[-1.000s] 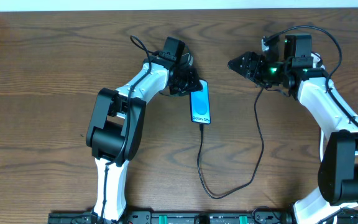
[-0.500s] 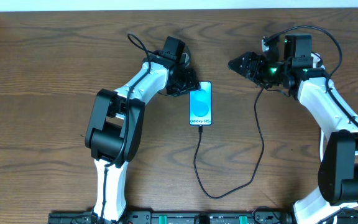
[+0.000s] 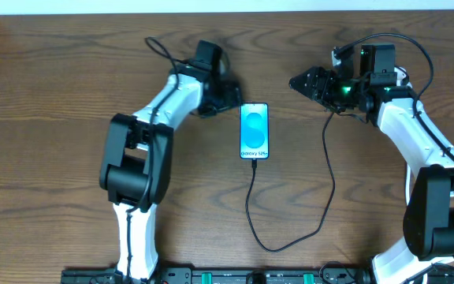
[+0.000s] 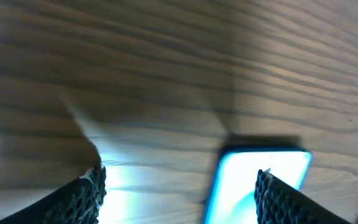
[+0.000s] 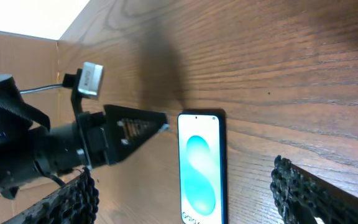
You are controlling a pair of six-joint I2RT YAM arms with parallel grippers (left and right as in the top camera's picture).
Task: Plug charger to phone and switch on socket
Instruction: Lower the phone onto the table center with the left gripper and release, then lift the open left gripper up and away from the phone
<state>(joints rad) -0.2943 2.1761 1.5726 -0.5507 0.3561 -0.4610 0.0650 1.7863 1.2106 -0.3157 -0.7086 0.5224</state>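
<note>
Phone [image 3: 255, 130]: flat on counter [image 3: 69, 158], screen up, just ahead of left claw [image 3: 230, 100] tips, not touching; blurred and cut off in left wrist view.
Charger [image 3: 251, 209]: tip meets phone's lower edge; far end lost beneath right claw [image 3: 299, 81].
Both claws: wide, empty.
</note>
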